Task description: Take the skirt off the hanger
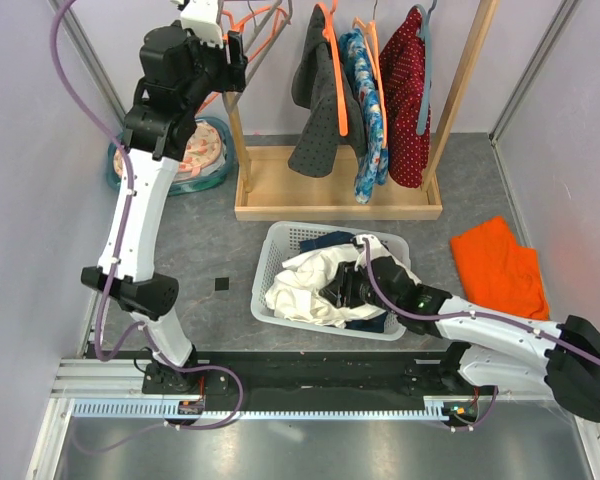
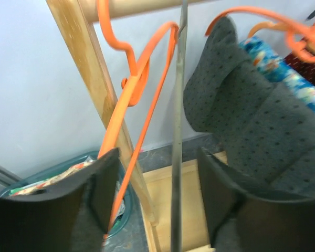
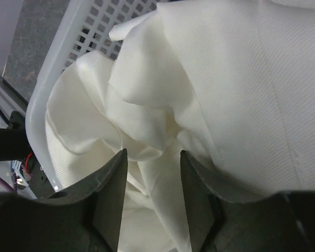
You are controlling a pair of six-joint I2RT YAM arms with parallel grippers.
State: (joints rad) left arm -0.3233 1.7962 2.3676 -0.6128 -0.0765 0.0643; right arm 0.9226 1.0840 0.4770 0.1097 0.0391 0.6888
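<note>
The white skirt (image 1: 310, 285) lies crumpled in the white basket (image 1: 268, 262), on top of dark clothes. My right gripper (image 1: 342, 285) hovers right over the skirt (image 3: 199, 79), jaws open, with a fold of the cloth between the fingertips (image 3: 153, 153) but not pinched. My left gripper (image 1: 230, 50) is up at the rack's left post, open (image 2: 157, 153). A bare orange hanger (image 2: 142, 79) hangs from the rail, its lower bar running past my left finger (image 2: 102, 189). A thin grey hanger bar (image 2: 178, 131) hangs free between the jaws.
The wooden rack (image 1: 335, 195) holds a dark grey dotted garment (image 1: 320, 110), a blue floral one (image 1: 365, 110) and a red dotted one (image 1: 408, 100). An orange cloth (image 1: 500, 265) lies at the right. A teal basin (image 1: 195, 155) sits left of the rack.
</note>
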